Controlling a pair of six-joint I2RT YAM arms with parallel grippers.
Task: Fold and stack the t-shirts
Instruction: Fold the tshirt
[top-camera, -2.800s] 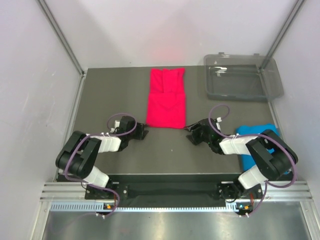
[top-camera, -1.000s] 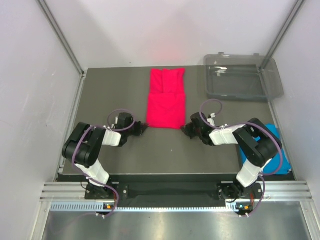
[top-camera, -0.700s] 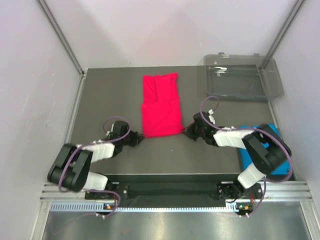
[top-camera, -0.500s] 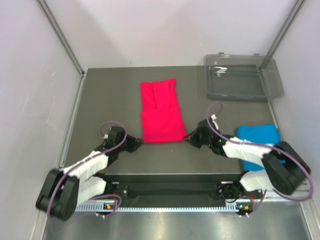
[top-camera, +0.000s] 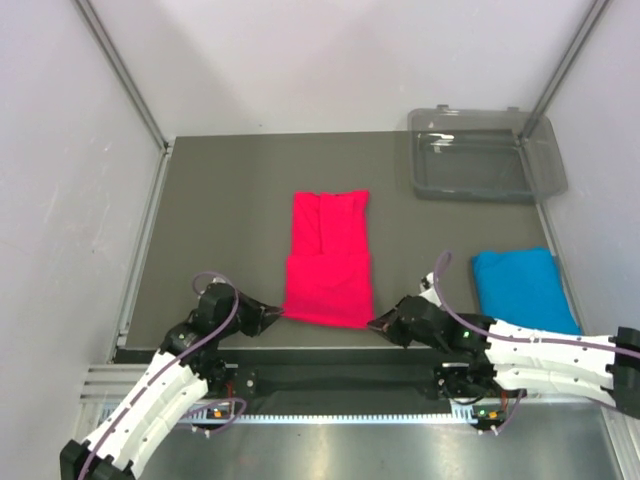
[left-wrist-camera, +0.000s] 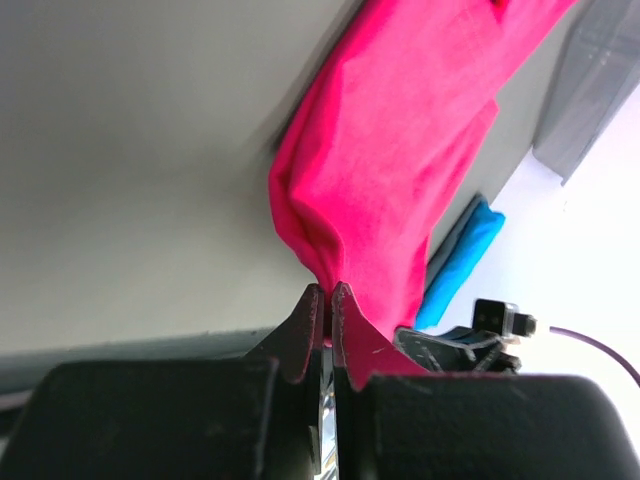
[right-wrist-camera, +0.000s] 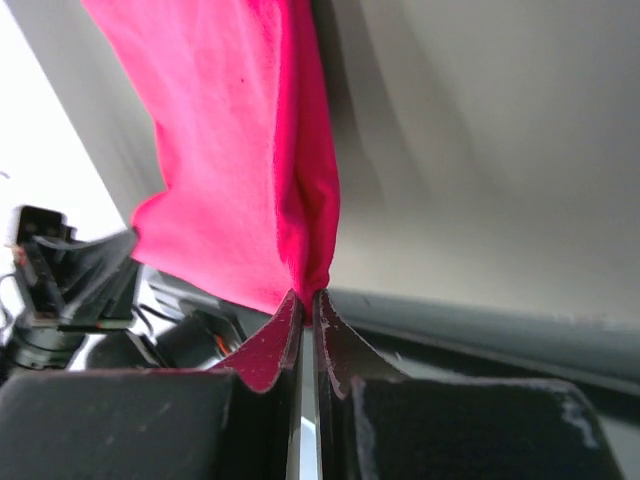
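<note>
Where pale walls (top-camera: 60, 150) enclose the dark table (top-camera: 220, 200), left hand (top-camera: 274, 313) and right hand (top-camera: 377, 322) clamp the pink shirt (top-camera: 328, 265).

pink shirt (top-camera: 328, 262): soft matt cloth | blue shirt (top-camera: 524, 287): matt cloth | tray (top-camera: 487, 157): clear glossy plastic | table (top-camera: 220, 220): smooth matt grey
</note>
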